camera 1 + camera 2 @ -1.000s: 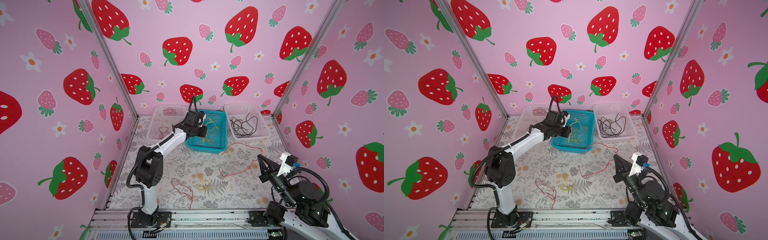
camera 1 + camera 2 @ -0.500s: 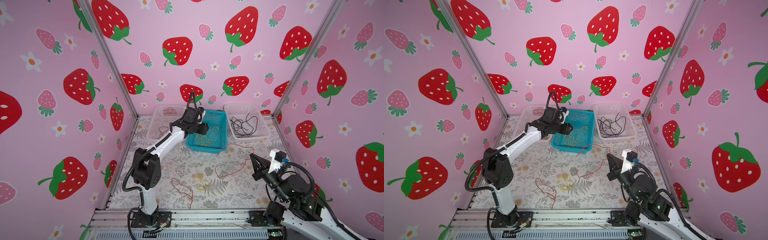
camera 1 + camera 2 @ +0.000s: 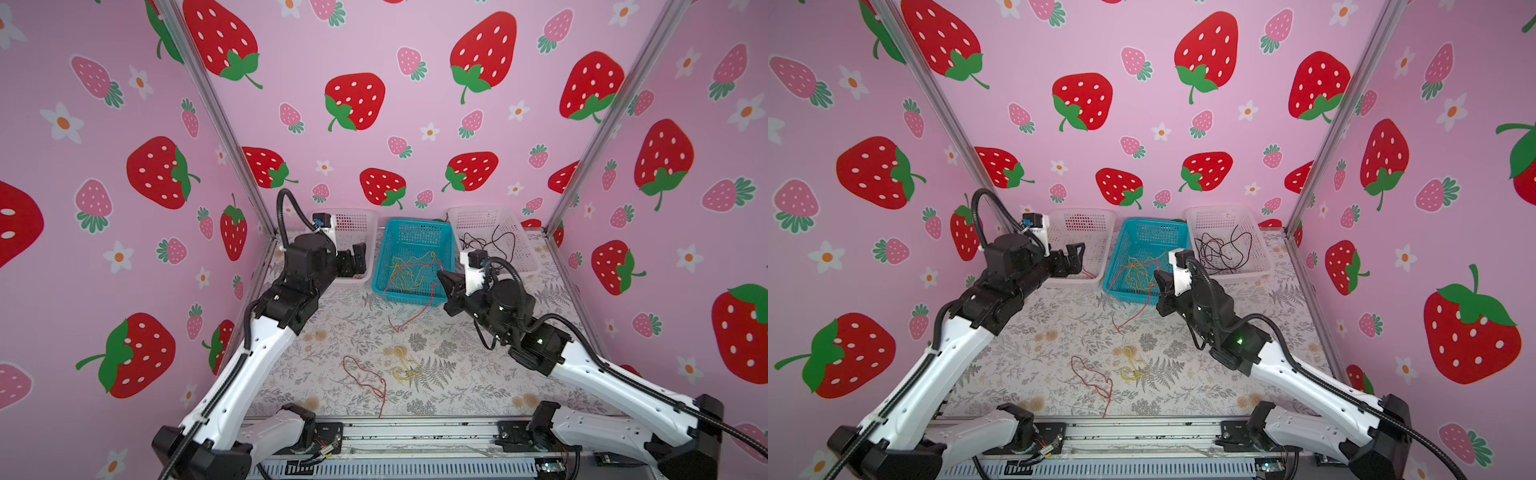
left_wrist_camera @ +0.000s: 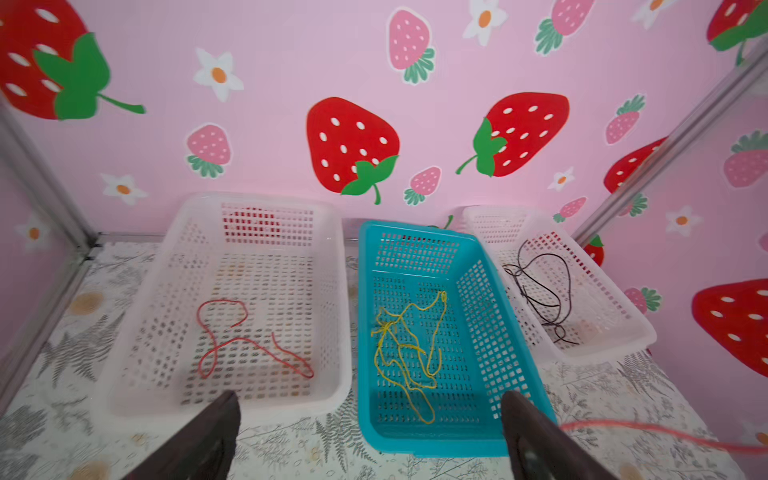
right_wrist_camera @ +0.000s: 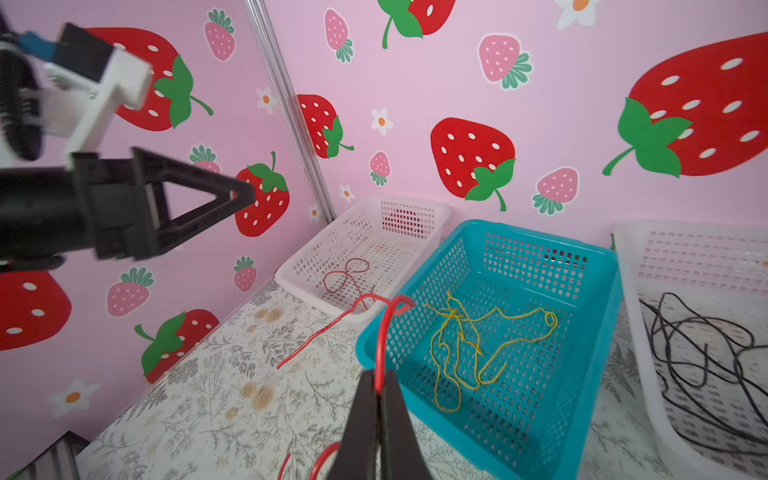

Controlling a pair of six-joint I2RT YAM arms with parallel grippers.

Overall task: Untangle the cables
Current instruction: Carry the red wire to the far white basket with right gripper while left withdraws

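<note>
Robot lab booth: strawberry-print pink walls (image 3: 374, 50), aluminium frame posts (image 3: 219, 120), floral tabletop (image 3: 457, 399).

Nothing readable here for you, mate: no text, labels, brands or numbers anywhere (the walls (image 3: 415, 45) are just strawberry print, and the baskets (image 4: 486, 307) are plain, unmarked plastic).

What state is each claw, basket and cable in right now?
left claw, open, empty.
right claw, shut on held red cable.
left white basket, holds lone red cable.
blue basket, holds tangled yellow cable.
right white basket, holds black cables.
held red cable, hanging in the air by blue basket.
loose red cable, on table.
loose yellow cable, on table.
</note>
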